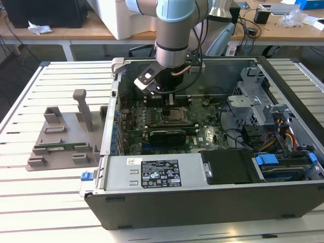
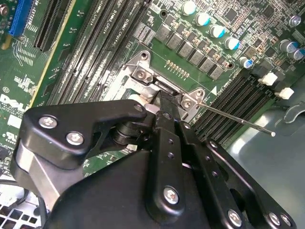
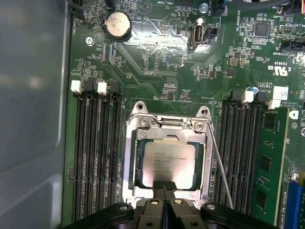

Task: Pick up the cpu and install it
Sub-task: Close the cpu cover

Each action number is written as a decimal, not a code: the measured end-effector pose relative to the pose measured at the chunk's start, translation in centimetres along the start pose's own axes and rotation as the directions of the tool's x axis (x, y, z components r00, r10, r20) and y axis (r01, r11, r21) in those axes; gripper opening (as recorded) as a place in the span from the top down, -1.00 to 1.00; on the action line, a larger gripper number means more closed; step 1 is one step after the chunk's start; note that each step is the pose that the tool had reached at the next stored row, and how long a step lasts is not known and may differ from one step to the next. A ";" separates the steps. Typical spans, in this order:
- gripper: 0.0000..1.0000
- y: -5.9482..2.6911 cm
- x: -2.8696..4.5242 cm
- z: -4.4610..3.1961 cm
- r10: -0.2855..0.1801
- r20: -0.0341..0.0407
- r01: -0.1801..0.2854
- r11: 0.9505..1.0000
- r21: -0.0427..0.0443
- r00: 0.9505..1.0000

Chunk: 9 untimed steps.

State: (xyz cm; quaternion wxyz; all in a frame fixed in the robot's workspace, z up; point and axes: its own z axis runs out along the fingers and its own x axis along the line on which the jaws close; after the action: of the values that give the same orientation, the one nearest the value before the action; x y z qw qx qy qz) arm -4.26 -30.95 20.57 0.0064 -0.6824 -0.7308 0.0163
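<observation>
The gripper point(image 3: 164, 184) is hanging over the motherboard's point(image 3: 157, 71) socket point(image 3: 129, 157), its fingers point(image 3: 159, 187) pressing together on nothing, tips at the edge of the cpu point(image 3: 167, 160) lying flat inside.

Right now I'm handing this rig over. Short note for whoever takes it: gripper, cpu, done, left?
Gripper: fingertips closed together, nothing held. It sits over the near edge of the cpu in the first wrist view; I cannot tell whether it touches.
Cpu: lying flat in the motherboard socket, inside the open computer case.
Done: the cpu looks placed in the socket.
Left: the thin retention lever stands off the board in the second wrist view, so the socket does not look latched.
</observation>
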 end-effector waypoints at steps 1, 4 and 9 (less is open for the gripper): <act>0.79 0.03 0.00 -0.09 0.000 0.000 0.000 1.000 0.000 1.000; 0.79 1.29 -0.10 -0.58 0.000 0.000 0.000 1.000 0.002 1.000; 0.79 3.98 -0.29 -1.02 0.000 -0.002 0.000 1.000 0.010 1.000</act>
State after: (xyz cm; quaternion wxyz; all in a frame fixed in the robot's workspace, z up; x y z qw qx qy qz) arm -0.24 -30.95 21.46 0.0103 -0.6822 -0.7308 0.0192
